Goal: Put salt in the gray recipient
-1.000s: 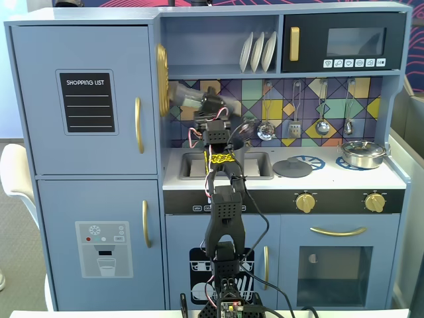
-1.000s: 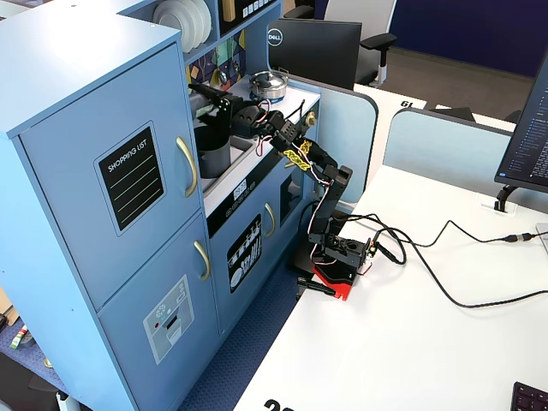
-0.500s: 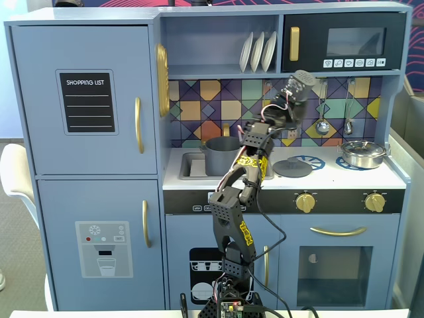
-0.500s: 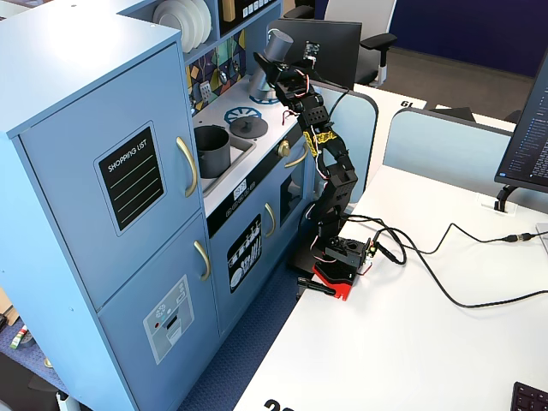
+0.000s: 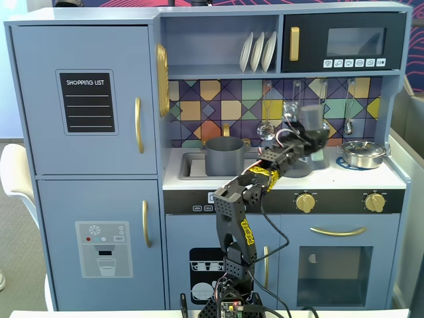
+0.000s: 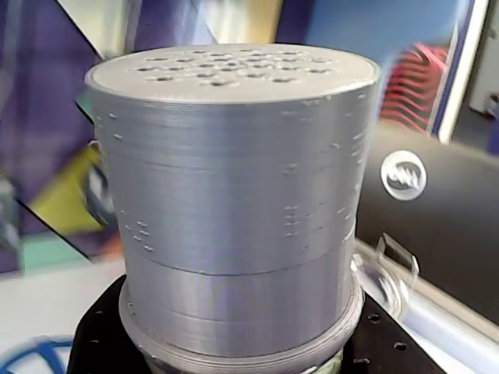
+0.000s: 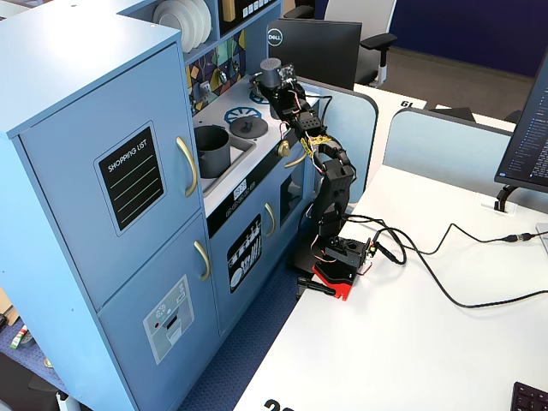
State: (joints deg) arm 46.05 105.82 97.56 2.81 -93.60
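Right, salt [image 6: 234, 195] is in my grip — the wrist view is filled by its gray ribbed body and perforated top, upright, seated against my gripper [image 5: 311, 142] base at 6 o'clock. Jaws pinch the shaker low down; in a fixed view the gray cylinder sticks up above my fingers, clear of the counter [image 5: 192, 180].

Position: in that fixed view the shaker hangs over the right part of the counter, at about 3 o'clock from the gray recipient [image 5: 224, 156]. The pot stands in the sink area, open mouth up, well apart from the shaker. Other fixed view agrees — salt [image 7: 272, 72] held high at the far end, pot [image 7: 211, 147] nearer the camera at roughly 7 o'clock from it, flat lid [image 7: 249, 128] lying between the two.

Further out: shiny silver pan [image 5: 362, 154] at 3 o'clock of my gripper, not the target.

Step, as I judge it: pickup done, transfer not yet done. Next move calls for a swing toward 9 o'clock in the first fixed view, keeping height to clear the pot's rim, then centre over the mouth and lower or tip. Risk — wrist camera is blocked by the shaker, so alignment must come from the fixed views.
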